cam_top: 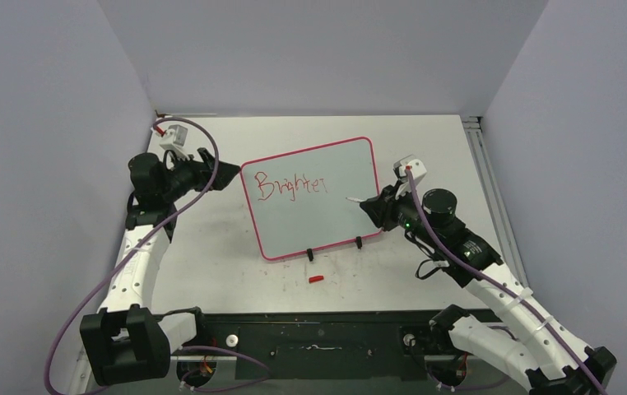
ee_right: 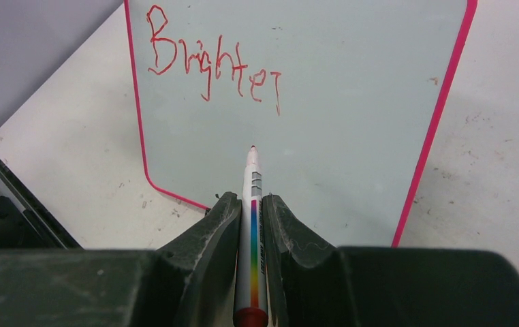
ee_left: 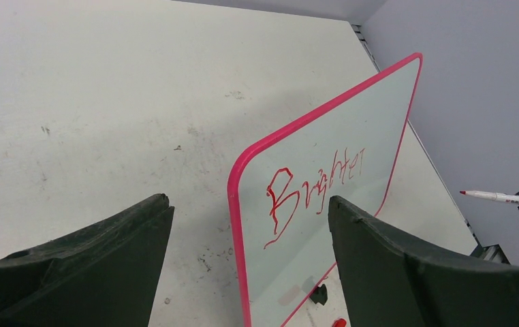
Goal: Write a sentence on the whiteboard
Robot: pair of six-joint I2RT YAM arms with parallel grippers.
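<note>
The whiteboard (cam_top: 327, 222) stands tilted on small black feet at mid-table, pink-framed. Red lettering (cam_top: 290, 186) on its upper left reads "Brighter". My right gripper (cam_top: 369, 206) is shut on a white marker (ee_right: 253, 197) with a rainbow stripe. The marker points at the board face (ee_right: 352, 102) below the end of the lettering (ee_right: 209, 65). In the left wrist view the marker (ee_left: 495, 197) tip hangs a little off the board (ee_left: 352, 129). My left gripper (ee_left: 250, 202) is open, its fingers just short of the board's left edge, not clamping it.
A small red cap (cam_top: 317, 279) lies on the table in front of the board's feet. Grey walls close in the table at the back and both sides. A metal rail (cam_top: 481, 156) runs along the table's right edge.
</note>
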